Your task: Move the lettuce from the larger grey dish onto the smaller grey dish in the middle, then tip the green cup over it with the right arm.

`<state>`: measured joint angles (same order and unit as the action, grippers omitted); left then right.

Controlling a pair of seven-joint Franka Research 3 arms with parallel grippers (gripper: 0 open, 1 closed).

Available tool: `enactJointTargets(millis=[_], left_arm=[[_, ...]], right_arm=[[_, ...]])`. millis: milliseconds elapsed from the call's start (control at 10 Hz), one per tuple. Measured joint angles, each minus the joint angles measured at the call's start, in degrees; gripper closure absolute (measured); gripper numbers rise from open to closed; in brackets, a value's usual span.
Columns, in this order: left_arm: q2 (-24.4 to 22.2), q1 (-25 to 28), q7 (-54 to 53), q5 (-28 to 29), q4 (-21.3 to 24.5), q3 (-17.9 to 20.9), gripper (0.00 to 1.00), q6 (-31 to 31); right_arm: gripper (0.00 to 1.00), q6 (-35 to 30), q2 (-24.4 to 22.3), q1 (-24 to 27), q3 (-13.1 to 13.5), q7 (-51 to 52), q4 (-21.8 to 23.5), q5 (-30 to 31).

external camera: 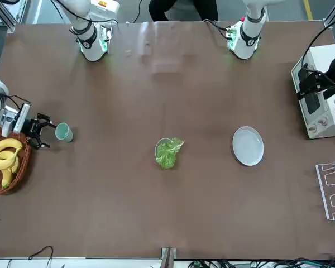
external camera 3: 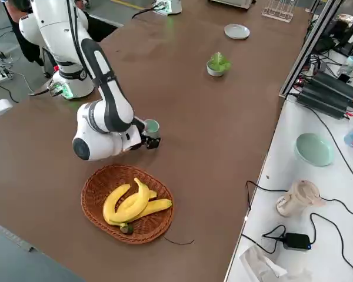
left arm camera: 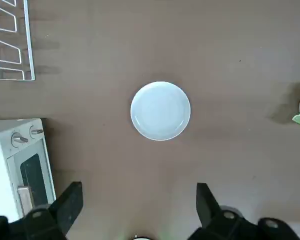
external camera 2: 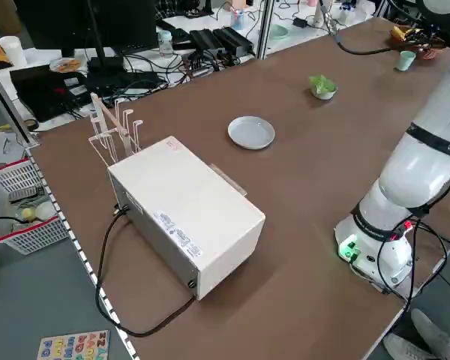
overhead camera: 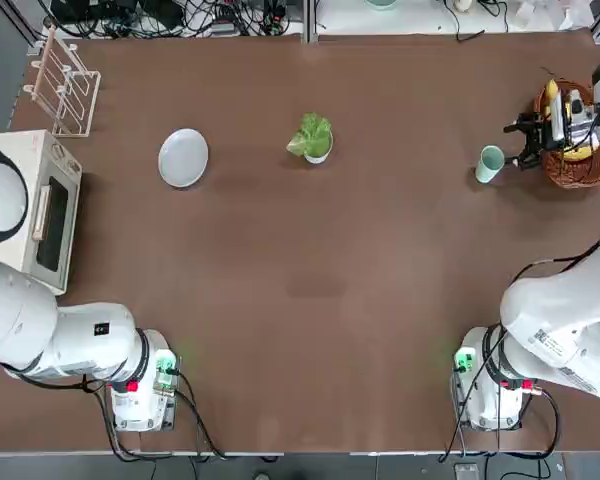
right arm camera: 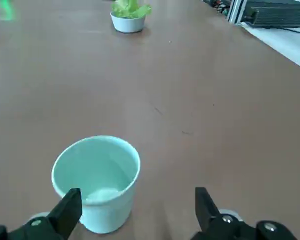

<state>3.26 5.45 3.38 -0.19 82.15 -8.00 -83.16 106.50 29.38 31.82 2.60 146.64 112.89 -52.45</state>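
Right gripper point(right arm camera: 135, 212) low over the worktop point(right arm camera: 215, 100), fingers spread. The green cup point(right arm camera: 96, 181) stands upright just ahead of them, nearer one finger, not yet enclosed.

Lettuce point(right arm camera: 130, 8) already sits in the smaller grey dish point(right arm camera: 128, 23), far beyond the fingers; larger grey dish point(overhead camera: 183, 157) bare.

Judged step: cup grasp. Next: centre, close, carry, tip.

Left gripper point(left arm camera: 140, 205) idle, fingers spread.

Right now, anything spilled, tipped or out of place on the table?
Nothing stands out. The lettuce sits in the small bowl, the plate is bare, and the green cup stands upright beside the open right gripper.
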Motion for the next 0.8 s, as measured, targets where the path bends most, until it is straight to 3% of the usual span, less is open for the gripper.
enactJointTargets(millis=[500,800], left_arm=[[0.0,0.0,0.0,0.63,0.0,-0.01,0.0,-0.12],[0.0,0.0,0.0,0.64,0.0,-0.01,0.0,-0.17]], right_arm=[[0.0,4.96,-5.99,-5.26,-0.25,-16.03,0.35,0.65],[0.0,16.65,-10.99,-11.02,-2.59,-42.64,0.22,6.46]])
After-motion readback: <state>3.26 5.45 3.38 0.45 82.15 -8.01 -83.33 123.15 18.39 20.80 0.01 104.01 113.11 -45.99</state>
